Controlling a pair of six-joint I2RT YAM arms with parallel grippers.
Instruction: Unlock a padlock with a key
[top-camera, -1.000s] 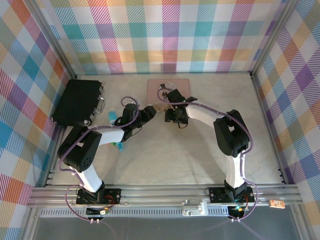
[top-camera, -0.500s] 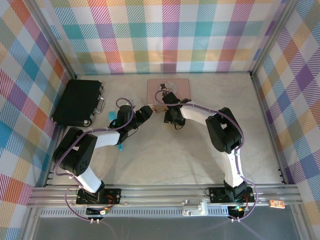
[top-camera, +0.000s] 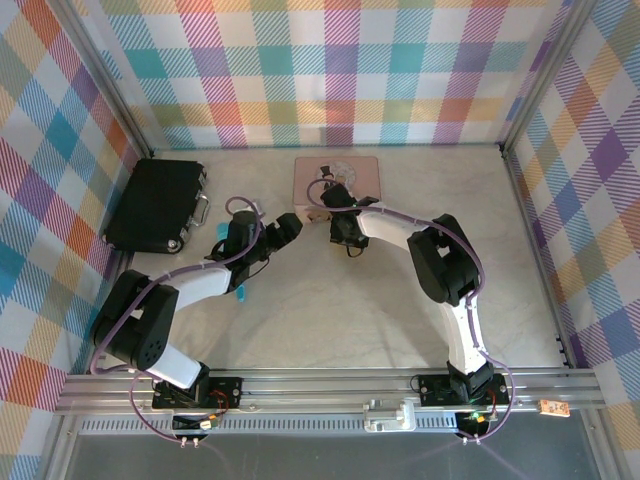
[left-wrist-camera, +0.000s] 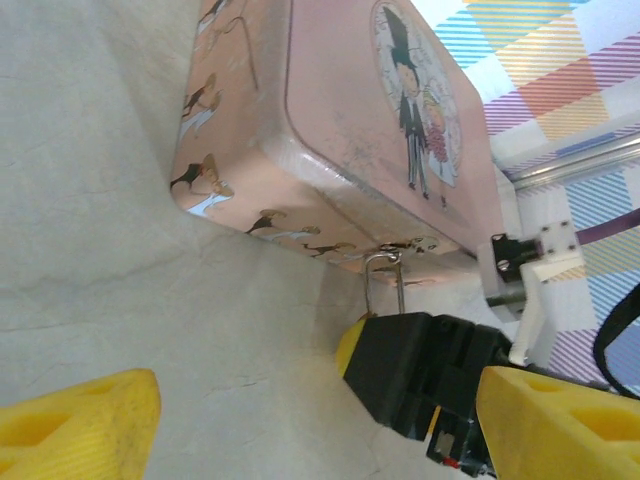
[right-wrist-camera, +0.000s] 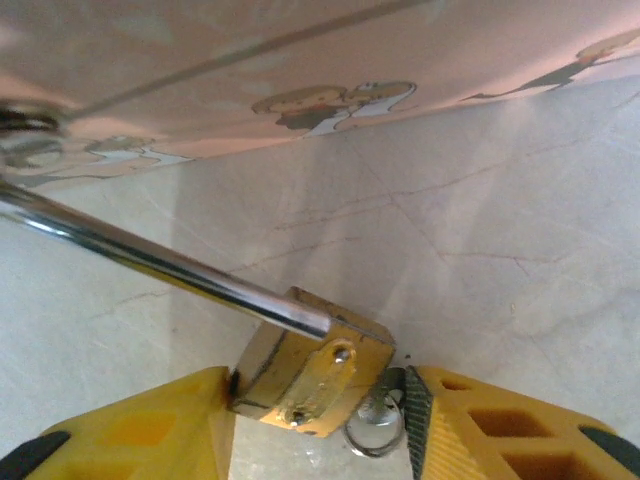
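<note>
Padlock (right-wrist-camera: 310, 375), hooked to pink tin (left-wrist-camera: 330, 110), inside right pincer (right-wrist-camera: 318, 405), grip unclear; left pincer (left-wrist-camera: 320, 420) released.

Pastel plaid walls (top-camera: 330, 70) on three sides, pale marbled tabletop (top-camera: 340, 320) (faint veins), aluminium rail (top-camera: 330, 385) along the near edge.
</note>
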